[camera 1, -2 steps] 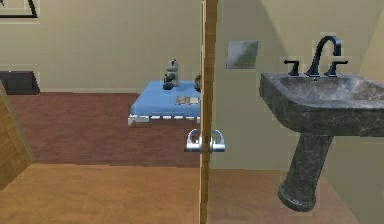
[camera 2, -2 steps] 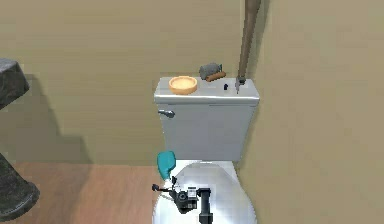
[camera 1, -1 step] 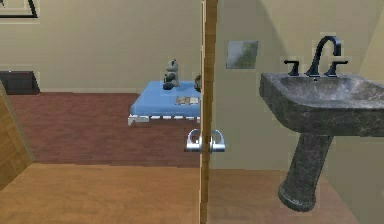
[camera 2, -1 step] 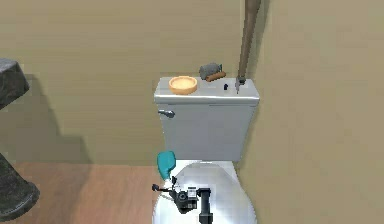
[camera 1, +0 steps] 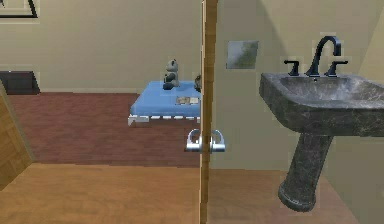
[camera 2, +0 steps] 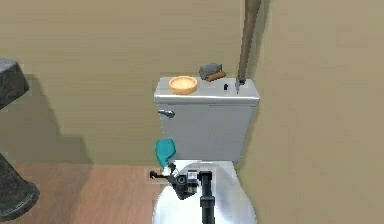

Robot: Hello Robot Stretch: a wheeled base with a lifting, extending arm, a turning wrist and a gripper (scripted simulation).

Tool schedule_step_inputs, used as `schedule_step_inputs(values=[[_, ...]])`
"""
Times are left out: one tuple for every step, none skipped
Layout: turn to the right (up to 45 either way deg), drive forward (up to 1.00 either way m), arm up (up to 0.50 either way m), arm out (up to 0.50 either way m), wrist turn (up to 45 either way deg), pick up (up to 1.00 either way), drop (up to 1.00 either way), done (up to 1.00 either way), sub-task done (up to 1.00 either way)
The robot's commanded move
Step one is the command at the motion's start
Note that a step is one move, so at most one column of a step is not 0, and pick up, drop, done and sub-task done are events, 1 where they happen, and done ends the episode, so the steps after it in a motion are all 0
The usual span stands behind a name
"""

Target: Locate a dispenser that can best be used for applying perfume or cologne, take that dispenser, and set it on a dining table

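In the forward view, a wooden door edge (camera 1: 209, 90) stands upright in the middle, with a silver handle (camera 1: 205, 140) low on it. Left of the door, across a red-brown floor, a piece of blue-topped furniture (camera 1: 155, 102) carries a few small dark things. Right of the door is a dark stone sink (camera 1: 325, 100) on a pedestal, with a dark tap (camera 1: 322, 55) and a grey plate (camera 1: 240, 52) on the wall.

In the arm side view, the arm (camera 2: 206, 205) rises over a white toilet bowl (camera 2: 238, 205). The fingers (camera 2: 160, 177) reach toward the view's left. Their state cannot be told, nor whether they hold anything. A teal thing (camera 2: 165, 152), perhaps the dispenser, is just beyond the fingers, by the lower left corner of the tank (camera 2: 215, 125). On the tank lid, well beyond the fingers, are an orange bowl (camera 2: 182, 85) and a grey-brown thing (camera 2: 211, 72). A wooden stick (camera 2: 248, 40) leans there too.
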Motion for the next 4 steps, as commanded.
schedule_step_inputs(values=[[0.0, 0.00, 0.44, 0.00, 0.0, 0.00, 0.00, 0.00, 0.00], [0.0, 0.00, 0.00, 0.00, -45.0, 0.00, 0.00, 0.00, 0.00], [0.0, 0.00, 0.00, 0.00, -45.0, 0.00, 0.00, 0.00, 0.00], [0.0, 0.00, 0.00, 0.00, -45.0, 0.00, 0.00, 0.00, 0.00]])
